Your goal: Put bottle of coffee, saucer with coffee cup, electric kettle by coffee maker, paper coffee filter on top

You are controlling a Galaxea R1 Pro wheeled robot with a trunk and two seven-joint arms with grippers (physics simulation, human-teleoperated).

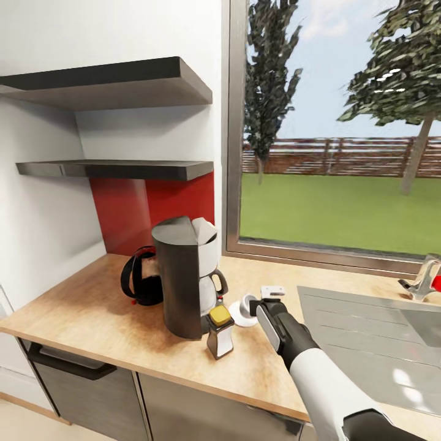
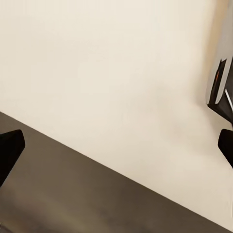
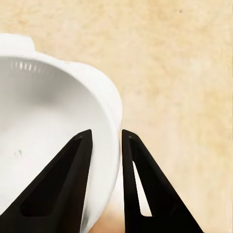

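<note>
Right gripper [image 3: 106, 145] pinches the wall of the cup [image 3: 53, 131]: in the right wrist view I see one finger inside the white bowl and one outside, with the rim between them. In the head view this gripper [image 1: 269, 301] is at the cup [image 1: 247, 304], which seems to stand on the saucer [image 1: 240, 319], on the counter [image 1: 92, 318] just right of the coffee maker. Whether the cup already rests fully on the saucer I cannot tell.

My left gripper [image 2: 116, 145] is spread wide, its tips at the two edges of the left wrist view, over a pale wall and a dark surface; it holds nothing.

Nearest to me stands the bottle [image 1: 220, 331], with yellow cap, just in front of the maker [image 1: 185, 275]. Behind the maker, at its left, is the kettle [image 1: 141, 275], touching or almost touching it. Far above are two dark shelves [image 1: 116, 168].

I judge the task almost finished: bottle, kettle, saucer and cup are beside the maker. I see a white paper filter on top of the maker, so this step is done, and it remains to release the cup.
</note>
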